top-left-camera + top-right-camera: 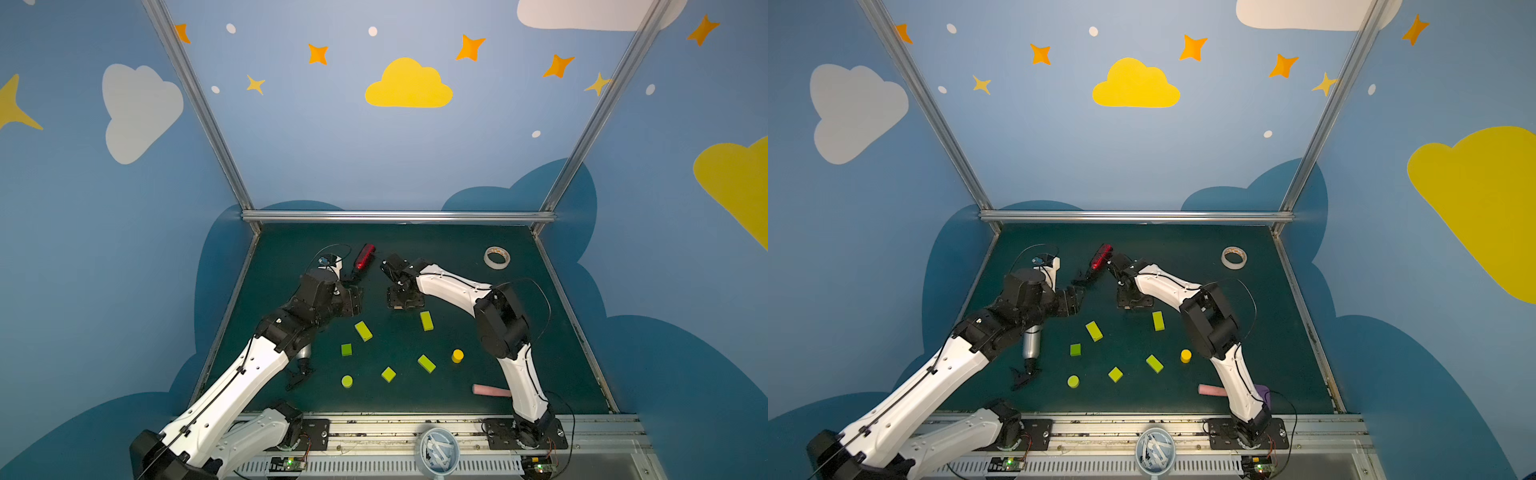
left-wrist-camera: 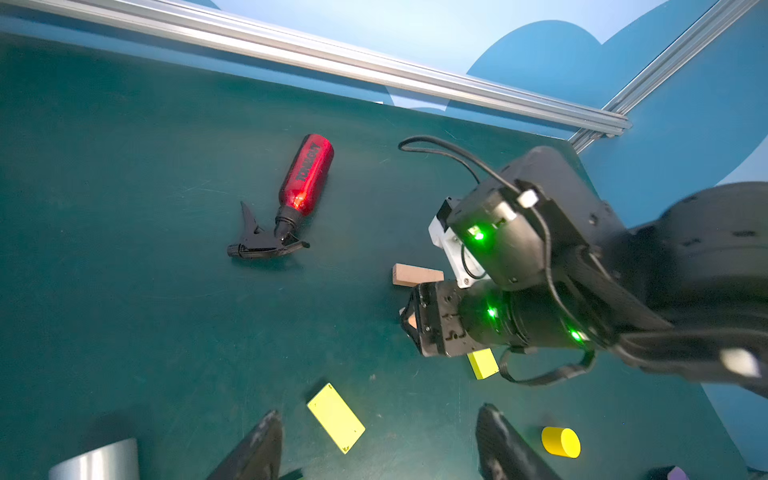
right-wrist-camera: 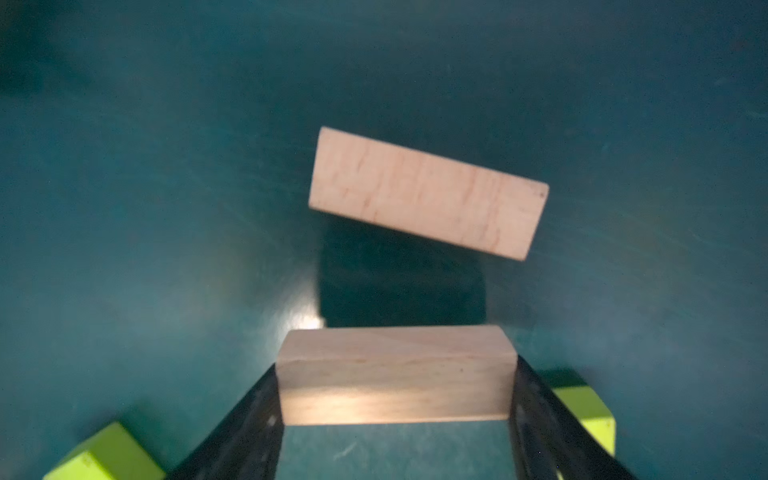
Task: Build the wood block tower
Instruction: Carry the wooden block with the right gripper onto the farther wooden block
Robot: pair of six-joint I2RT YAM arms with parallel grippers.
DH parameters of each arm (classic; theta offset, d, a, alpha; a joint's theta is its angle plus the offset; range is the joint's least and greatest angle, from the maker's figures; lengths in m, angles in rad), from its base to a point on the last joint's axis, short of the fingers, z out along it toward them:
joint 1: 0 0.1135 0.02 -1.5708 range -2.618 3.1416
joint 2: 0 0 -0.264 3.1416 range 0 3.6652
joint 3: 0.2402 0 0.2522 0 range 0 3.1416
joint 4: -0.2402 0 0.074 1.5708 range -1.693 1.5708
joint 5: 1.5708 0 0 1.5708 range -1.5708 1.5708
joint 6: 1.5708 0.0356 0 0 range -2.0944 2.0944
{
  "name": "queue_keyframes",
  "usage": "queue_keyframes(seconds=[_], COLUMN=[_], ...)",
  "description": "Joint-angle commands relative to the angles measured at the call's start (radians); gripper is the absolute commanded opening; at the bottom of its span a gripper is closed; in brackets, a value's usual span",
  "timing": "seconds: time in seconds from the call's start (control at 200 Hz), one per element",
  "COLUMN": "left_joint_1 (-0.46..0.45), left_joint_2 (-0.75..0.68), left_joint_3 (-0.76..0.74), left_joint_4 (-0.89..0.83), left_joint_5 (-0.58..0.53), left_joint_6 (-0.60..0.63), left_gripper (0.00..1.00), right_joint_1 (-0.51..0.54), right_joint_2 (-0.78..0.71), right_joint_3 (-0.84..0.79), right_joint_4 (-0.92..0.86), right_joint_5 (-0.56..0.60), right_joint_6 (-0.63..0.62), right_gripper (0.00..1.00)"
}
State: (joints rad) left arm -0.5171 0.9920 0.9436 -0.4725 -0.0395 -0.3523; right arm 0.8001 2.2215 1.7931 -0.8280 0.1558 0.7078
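Laying the base course. The right hand (image 1: 399, 302) grasped one tan bar (image 3: 397, 374) by its two ends, jaws spread wide across its length. It pointed steeply down at the tabletop (image 1: 440, 245) near the centre of a top view, its forearm arching in from the lower right. The second tan bar (image 3: 428, 193) lay flat just beyond, apart from the held one and skewed to it. The held bar was probably meant to go alongside it, so that the pair could carry the tower, of which nothing yet stood. Whether the held bar touched the tabletop could not be told. The left hand (image 2: 379, 412) hovered released at centre left, fingers (image 2: 257, 444) wide with nothing between, presumably to leave the building site free. Lime-green bars (image 1: 363, 331), cubes (image 1: 346, 349) and a cylinder, and a yellow cylinder, lay scattered and unstacked toward the lower middle of the frame.
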Motion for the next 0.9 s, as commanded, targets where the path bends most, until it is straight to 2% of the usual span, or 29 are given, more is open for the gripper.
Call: queue_keyframes(seconds=[0.0,0.39,0.896], left_joint_1=[0.005,0.005,0.006], left_joint_2=[-0.017,-0.024,-0.039], left_joint_3=[-0.011,-0.009,-0.022], left_joint_4=[-0.007,-0.023,-0.030], left_joint_5=[-0.017,-0.028,-0.043], left_joint_6=[0.004,0.024,0.024], left_gripper=[0.73,0.74,0.74], right_joint_1=[-0.007,-0.039,-0.046], right_joint_2=[0.042,0.097,0.145], right_joint_3=[0.045,0.074,0.140], right_joint_4=[-0.017,-0.027,-0.076], right_joint_5=[0.014,0.038,0.076], right_joint_6=[0.035,0.068,0.066], right_gripper=[0.58,0.54,0.55])
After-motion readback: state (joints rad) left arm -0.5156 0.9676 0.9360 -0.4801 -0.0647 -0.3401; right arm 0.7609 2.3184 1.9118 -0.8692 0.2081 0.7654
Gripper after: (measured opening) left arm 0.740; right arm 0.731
